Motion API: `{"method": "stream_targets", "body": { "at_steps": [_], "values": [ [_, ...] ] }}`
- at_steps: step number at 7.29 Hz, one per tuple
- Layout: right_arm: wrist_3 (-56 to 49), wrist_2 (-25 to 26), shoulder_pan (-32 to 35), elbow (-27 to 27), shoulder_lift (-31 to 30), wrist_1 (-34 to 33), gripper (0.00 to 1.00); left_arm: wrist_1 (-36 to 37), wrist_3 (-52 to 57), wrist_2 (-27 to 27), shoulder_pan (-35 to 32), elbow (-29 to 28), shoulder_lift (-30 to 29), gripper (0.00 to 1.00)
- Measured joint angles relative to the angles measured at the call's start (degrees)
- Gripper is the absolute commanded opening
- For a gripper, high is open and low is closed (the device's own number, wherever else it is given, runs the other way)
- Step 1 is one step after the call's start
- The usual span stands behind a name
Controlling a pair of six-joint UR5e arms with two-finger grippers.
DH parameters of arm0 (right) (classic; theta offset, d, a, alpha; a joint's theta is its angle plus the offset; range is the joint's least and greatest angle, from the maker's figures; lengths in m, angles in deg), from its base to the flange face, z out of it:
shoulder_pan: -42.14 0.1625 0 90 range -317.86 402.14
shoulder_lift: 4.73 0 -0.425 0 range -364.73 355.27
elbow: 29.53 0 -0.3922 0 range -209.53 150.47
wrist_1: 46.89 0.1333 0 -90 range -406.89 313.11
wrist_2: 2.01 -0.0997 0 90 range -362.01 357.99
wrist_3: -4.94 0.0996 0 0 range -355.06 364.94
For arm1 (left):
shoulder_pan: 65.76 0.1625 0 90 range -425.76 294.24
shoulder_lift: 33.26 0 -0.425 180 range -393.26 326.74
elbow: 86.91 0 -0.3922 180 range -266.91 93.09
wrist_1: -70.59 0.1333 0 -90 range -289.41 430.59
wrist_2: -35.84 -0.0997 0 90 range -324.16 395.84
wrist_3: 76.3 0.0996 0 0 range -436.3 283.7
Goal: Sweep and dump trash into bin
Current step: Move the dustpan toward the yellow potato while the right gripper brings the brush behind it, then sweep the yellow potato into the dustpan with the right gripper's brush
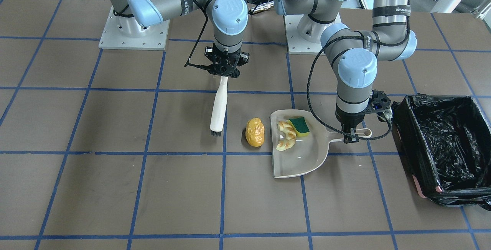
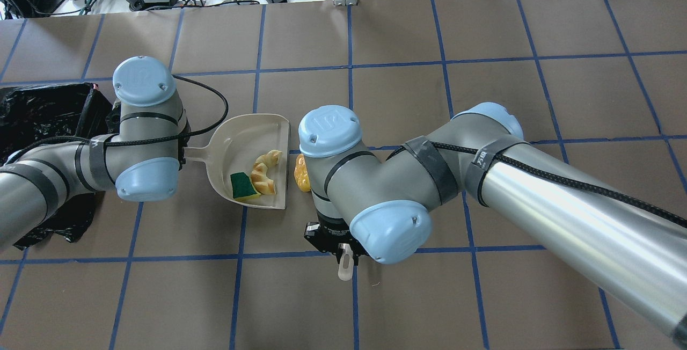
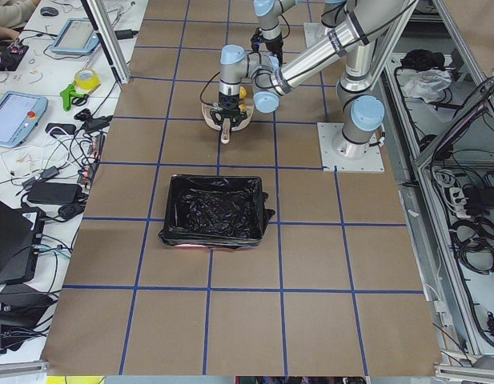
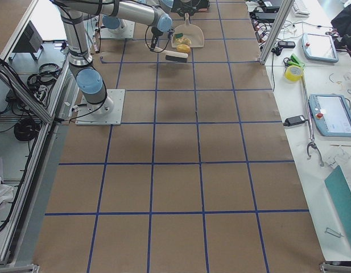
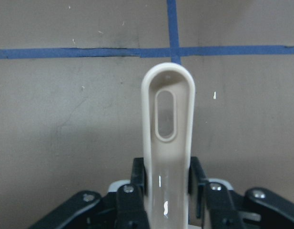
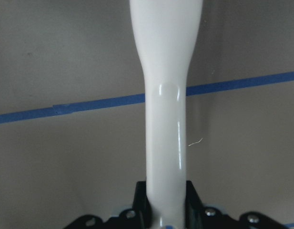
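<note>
The green-and-yellow sponge wedge [image 1: 300, 126] and the golden croissant-like piece [image 1: 285, 137] lie inside the beige dustpan [image 1: 303, 162]. The yellow-brown potato-like lump [image 1: 255, 132] lies on the table just outside the pan's open edge. My left gripper [image 1: 351, 138] is shut on the dustpan's handle [image 5: 167, 124], and the pan is tilted, its handle held up off the table. My right gripper [image 1: 224, 74] is shut on the white brush handle [image 6: 166, 119]. The brush's dark bristles [image 1: 215, 131] sit a short way from the lump, apart from it, on the side away from the pan. The black-lined bin [image 1: 402, 127] stands beyond the left gripper.
The bin's pinkish corner [image 1: 422, 189] shows under the bag. Both arm bases [image 1: 134, 31] stand at the table's robot side. In the overhead view the right arm [image 2: 483, 178] covers much of the lump [image 2: 301, 174]. Monitors and cables lie past the table's far edge.
</note>
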State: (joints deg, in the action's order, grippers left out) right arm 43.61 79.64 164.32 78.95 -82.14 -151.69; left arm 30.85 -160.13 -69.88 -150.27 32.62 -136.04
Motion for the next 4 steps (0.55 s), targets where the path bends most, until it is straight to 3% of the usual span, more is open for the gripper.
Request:
{"method": "stream_targets", "body": {
  "at_steps": [4],
  "values": [
    [3.06,-3.36,1.35,-1.28,5.17,-7.23,0.04,0.12,-0.68,0.0,-0.13,-0.3,-0.41,0.0]
  ]
}}
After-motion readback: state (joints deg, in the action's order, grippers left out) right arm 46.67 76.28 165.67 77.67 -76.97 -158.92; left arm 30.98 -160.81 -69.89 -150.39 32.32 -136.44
